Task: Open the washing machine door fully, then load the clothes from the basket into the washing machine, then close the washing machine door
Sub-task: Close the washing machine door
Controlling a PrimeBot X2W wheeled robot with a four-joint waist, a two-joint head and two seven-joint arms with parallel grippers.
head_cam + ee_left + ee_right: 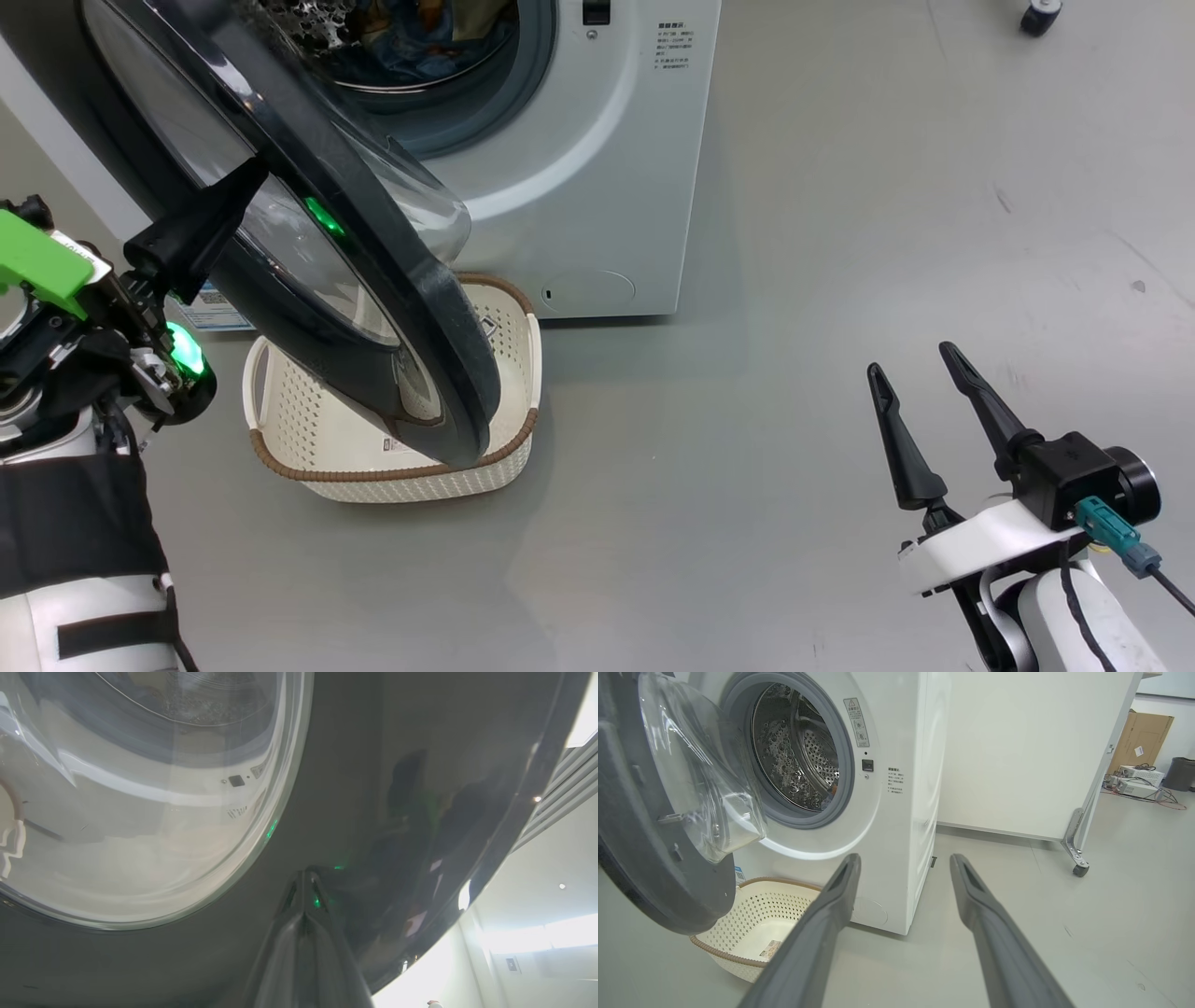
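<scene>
- On the grey floor (840, 233) stands the washing machine (597, 187), white and seen from the front; its round mouth with the grey seal is uncovered, and the steel drum (803, 765) is seen inside
- the washing machine door (439, 308) is swung out on the robot's left side, about half open; its wide black rim hangs above the basket in the head view; the clear glass bowl (420, 201) bulges toward the machine
- the basket (392, 474) sits on the floor just before the machine, low on its left side, under the door's lower edge; its cream bottom lies bare with a label sticker (771, 948) on it
- the clothes (411, 47) lie inside the drum; blue cloth with some orange shows at the mouth; how much is there I cannot tell
- the left gripper (252, 177) has its two fingers pressed together, with nothing between them; the tips touch the outer face of the door, on the glossy black rim just beside the glass, as the left wrist view (303, 877) shows; a green light (185, 350) glows on its wrist
- the right gripper (910, 359) is spread wide and holds nothing; it hangs above bare floor, well apart from the machine and the basket; its fingers point toward the machine's lower front corner in the right wrist view (906, 858)
</scene>
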